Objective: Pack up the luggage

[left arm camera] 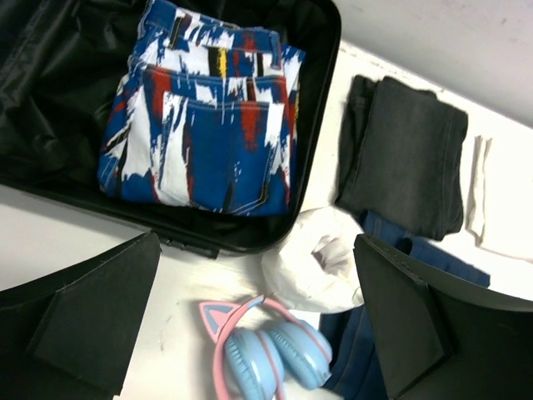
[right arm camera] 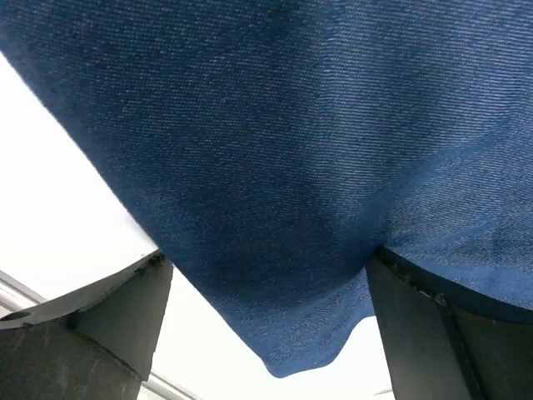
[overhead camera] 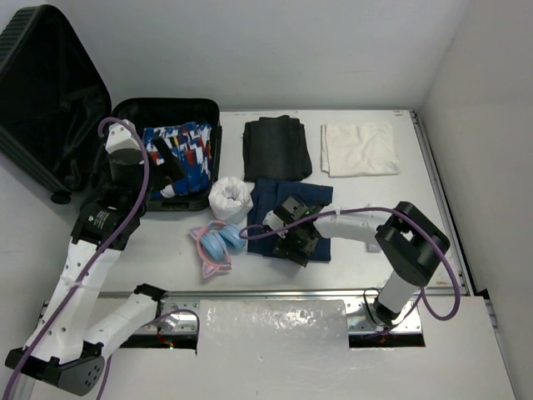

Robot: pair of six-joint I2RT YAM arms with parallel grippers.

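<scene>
The luggage [overhead camera: 50,100] lies open at the far left corner of the bench [overhead camera: 391,233], patterned jeans [left arm camera: 208,108] inside. My left pincer [left arm camera: 256,242] hovers spread by its near rim; my right pincer [right arm camera: 268,260], also spread, straddles blue denim [right arm camera: 291,125] mid-bench.

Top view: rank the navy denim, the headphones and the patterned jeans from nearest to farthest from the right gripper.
1. navy denim, directly beneath the right gripper.
2. headphones, a little to its left.
3. patterned jeans, far left, inside the luggage.
</scene>
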